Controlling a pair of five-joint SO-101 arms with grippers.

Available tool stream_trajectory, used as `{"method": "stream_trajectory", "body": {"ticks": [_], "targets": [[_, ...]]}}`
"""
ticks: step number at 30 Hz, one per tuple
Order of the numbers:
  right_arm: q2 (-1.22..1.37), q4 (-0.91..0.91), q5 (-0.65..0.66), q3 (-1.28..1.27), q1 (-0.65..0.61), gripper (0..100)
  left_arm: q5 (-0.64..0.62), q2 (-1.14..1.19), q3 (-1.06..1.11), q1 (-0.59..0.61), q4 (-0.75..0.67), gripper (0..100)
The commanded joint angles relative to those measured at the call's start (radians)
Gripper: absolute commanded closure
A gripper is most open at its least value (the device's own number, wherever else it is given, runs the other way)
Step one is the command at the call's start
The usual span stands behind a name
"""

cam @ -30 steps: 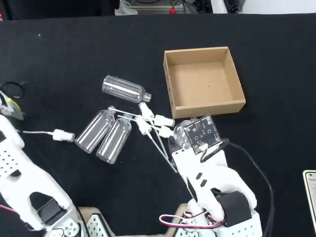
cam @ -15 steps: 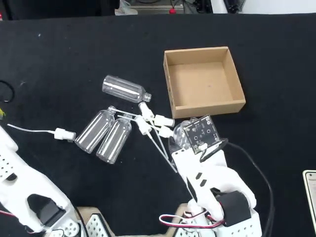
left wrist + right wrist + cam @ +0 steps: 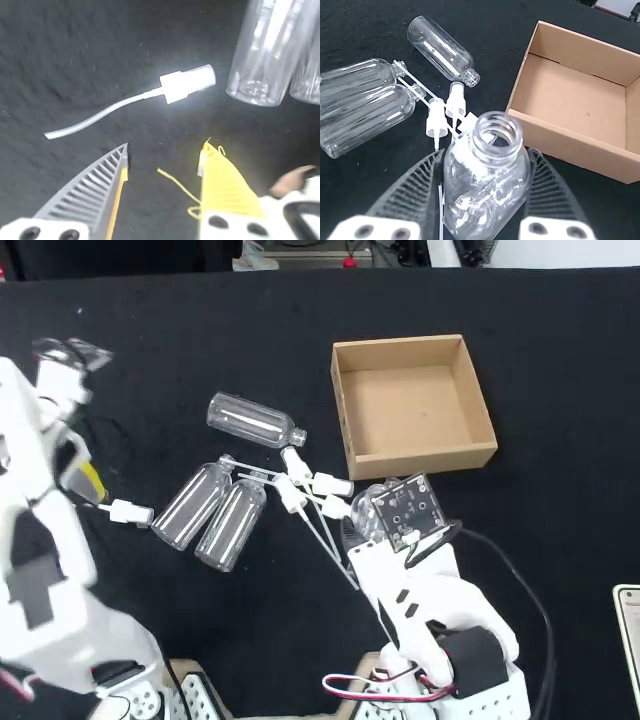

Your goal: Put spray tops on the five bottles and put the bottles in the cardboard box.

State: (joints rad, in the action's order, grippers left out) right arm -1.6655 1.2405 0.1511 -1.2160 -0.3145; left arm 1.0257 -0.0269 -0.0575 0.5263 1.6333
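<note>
Right hand: the right hand is clamped on a clear plastic bottle with an open neck, with one finger on each side of its body.
Held bottle: it stands upright, long axis vertical and bare mouth up. In the high view it sits just outside the near wall of the open brown cardboard box.
Left hand: the left hand is spread wide with nothing in it, over the black table.
Loose top: a single white spray top with a long dip tube lies flat just beyond the left fingertips, untouched. Its head points at the base of the nearest lying bottle and its tube trails away from that bottle.
Lying bottles: a pair of clear bottles lies side by side on a diagonal, necks toward the box. A third clear bottle lies apart beyond them, also neck toward the box.
In the way: a cluster of white spray tops lies between the lying bottles and the right hand. Their thin tubes cross the pair's necks and run back beside the right arm.
Box: it sits open side up with its bare floor showing, near the cluster.
</note>
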Motion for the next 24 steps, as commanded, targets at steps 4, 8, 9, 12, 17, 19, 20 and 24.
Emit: {"method": "stream_trajectory", "body": {"ticks": [4,8,9,12,17,19,20,24], "targets": [[-0.005,-0.038,0.002,0.007,-0.011,86.4,0.235,-0.235,0.341,-0.019,-0.281,72],[-0.005,-0.038,0.002,0.007,-0.011,86.4,0.265,-0.209,0.349,-0.021,-0.287,66],[-0.005,-0.038,0.002,0.007,-0.011,86.4,0.276,-0.195,0.348,-0.024,-0.288,66],[-0.005,-0.037,0.002,0.007,-0.011,86.4,0.298,-0.14,0.354,-0.051,-0.308,68],[-0.005,-0.037,0.002,0.007,-0.009,86.4,0.209,-0.026,0.346,-0.073,-0.45,68],[-0.005,-0.037,0.002,0.007,-0.009,86.4,0.184,0.0,0.335,-0.073,-0.489,68],[-0.005,-0.037,0.002,0.007,-0.009,86.4,0.184,0.008,0.332,-0.073,-0.493,68],[-0.005,-0.037,0.002,0.007,-0.009,86.4,0.189,0.026,0.348,-0.074,-0.494,68]]}}
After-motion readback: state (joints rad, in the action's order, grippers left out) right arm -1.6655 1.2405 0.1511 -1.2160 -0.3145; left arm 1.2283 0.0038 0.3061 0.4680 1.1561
